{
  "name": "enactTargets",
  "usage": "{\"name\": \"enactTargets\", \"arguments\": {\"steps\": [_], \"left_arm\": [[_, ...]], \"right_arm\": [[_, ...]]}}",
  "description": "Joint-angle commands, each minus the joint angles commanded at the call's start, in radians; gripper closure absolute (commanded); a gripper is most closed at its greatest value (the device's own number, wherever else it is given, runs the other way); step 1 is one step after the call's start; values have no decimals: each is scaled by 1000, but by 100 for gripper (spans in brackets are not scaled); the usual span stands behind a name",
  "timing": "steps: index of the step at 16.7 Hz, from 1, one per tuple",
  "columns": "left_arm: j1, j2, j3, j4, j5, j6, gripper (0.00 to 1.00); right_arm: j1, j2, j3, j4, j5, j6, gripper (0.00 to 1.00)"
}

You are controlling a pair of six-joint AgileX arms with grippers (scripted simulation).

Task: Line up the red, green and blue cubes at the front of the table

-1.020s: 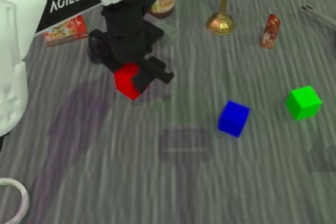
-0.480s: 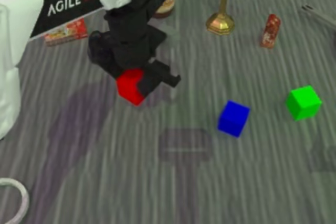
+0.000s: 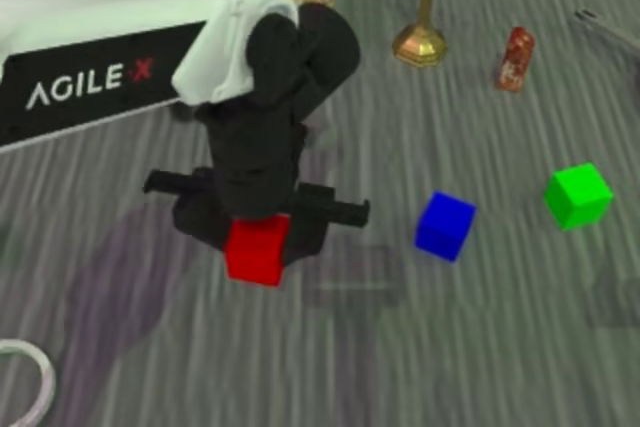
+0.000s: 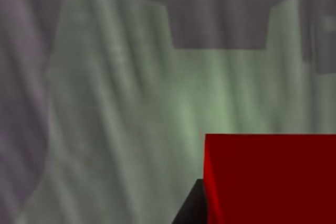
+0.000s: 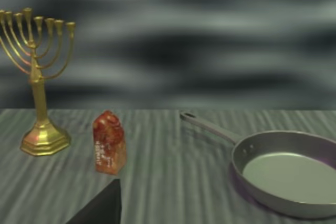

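My left gripper point(image 3: 262, 239), pinching the red cube point(image 3: 257, 250), is carrying it forward across the desk point(image 3: 480, 347), nearer the blue cube point(image 3: 445, 226).

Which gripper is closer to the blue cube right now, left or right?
Left. The left gripper, jaws shut on the red cube, hangs just left of the blue cube. The right gripper is out of the top view, parked toward the table's far right side.

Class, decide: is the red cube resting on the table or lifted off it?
Lifted. The left end effector is shut on the red cube; the left wrist view shows the table well beneath the cube.
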Motion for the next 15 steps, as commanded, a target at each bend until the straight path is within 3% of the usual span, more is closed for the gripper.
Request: {"name": "enactTargets", "arguments": {"steps": [3, 6, 15], "left_arm": [[-52, -117, -147, 34, -6, -192, 100], [-84, -200, -238, 62, -10, -294, 100], [-83, -186, -298, 139, -11, -303, 100]], "right_arm": [[0, 0, 0, 0, 0, 0, 0], [0, 0, 0, 0, 0, 0, 0], [0, 0, 0, 0, 0, 0, 0]]}}
